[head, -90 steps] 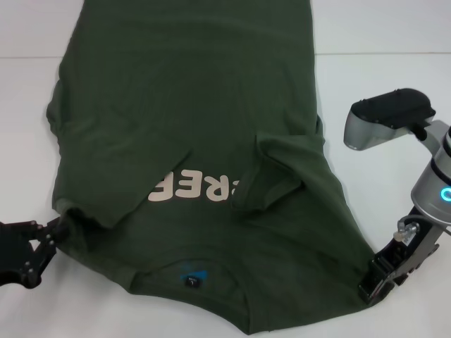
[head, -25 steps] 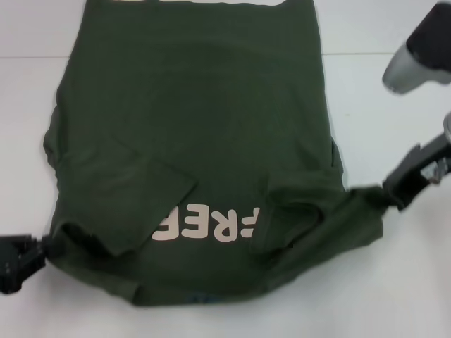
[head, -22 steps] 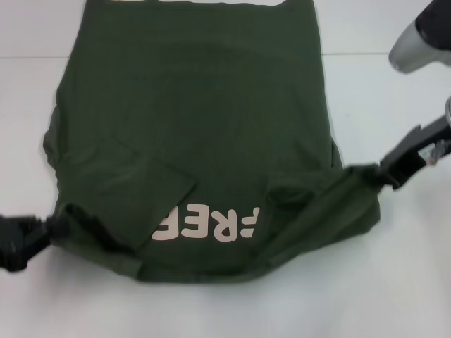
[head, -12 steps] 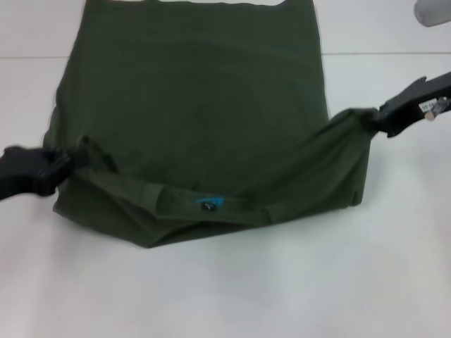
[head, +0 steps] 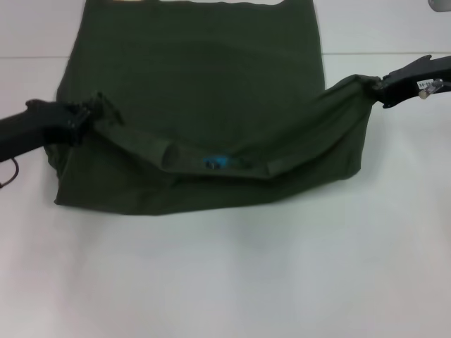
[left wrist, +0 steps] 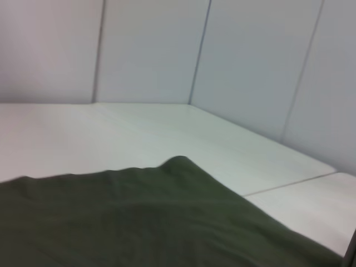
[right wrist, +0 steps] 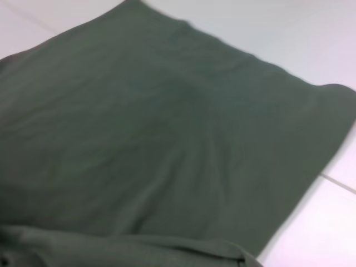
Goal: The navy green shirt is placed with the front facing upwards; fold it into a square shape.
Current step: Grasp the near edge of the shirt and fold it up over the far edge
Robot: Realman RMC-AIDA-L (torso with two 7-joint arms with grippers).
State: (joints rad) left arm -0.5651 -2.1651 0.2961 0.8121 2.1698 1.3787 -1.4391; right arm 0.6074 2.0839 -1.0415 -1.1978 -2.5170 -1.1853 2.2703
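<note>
The shirt (head: 204,105) lies on the white surface (head: 232,282), its collar end lifted and carried over the body, with the left gripper (head: 83,116) closed on one shoulder corner and the right gripper (head: 380,86) closed on the other. Between the fingers the raised edge sags, the blue label (head: 215,162) at its lowest part. If the two arms travel unevenly or let go while the middle droops, the fold could land crooked or bunched; a slipping corner would do the same.
</note>
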